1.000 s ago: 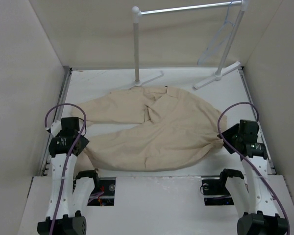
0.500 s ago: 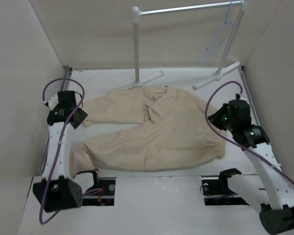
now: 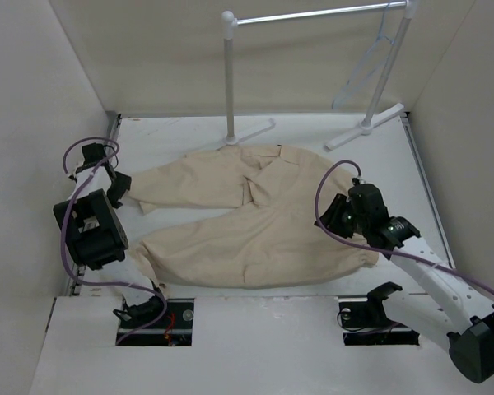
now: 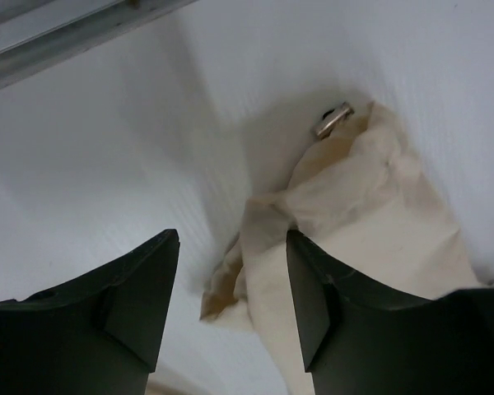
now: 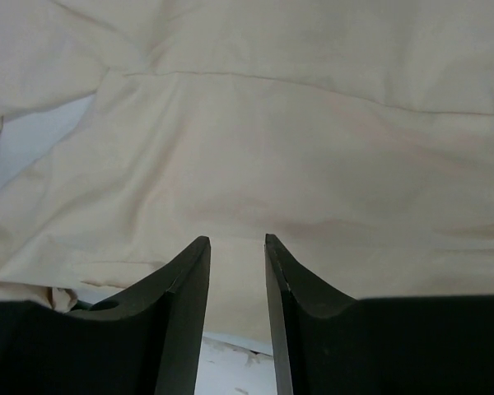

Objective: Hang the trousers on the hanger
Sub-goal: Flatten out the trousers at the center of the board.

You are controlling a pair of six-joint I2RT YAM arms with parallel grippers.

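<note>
My grippers were at the two cuffs a second ago; both have since let go and moved, so the trousers (image 3: pixel 263 226) lie flat on the table (image 3: pixel 329 144), nothing lifted. I judge a fresh grasp is due. The rack (image 3: pixel 229 74) stands behind, one foot just beside the cloth's far edge. The hanger (image 3: pixel 362 72) hangs at its right end, well apart. My right gripper (image 3: pixel 333 216) hovers over the cloth's right part, jaws slightly apart, empty. My left gripper (image 3: pixel 119 188), jaws wide and empty, hangs over the trousers' waistband, by a small metal fitting (image 4: pixel 333 120).
</note>
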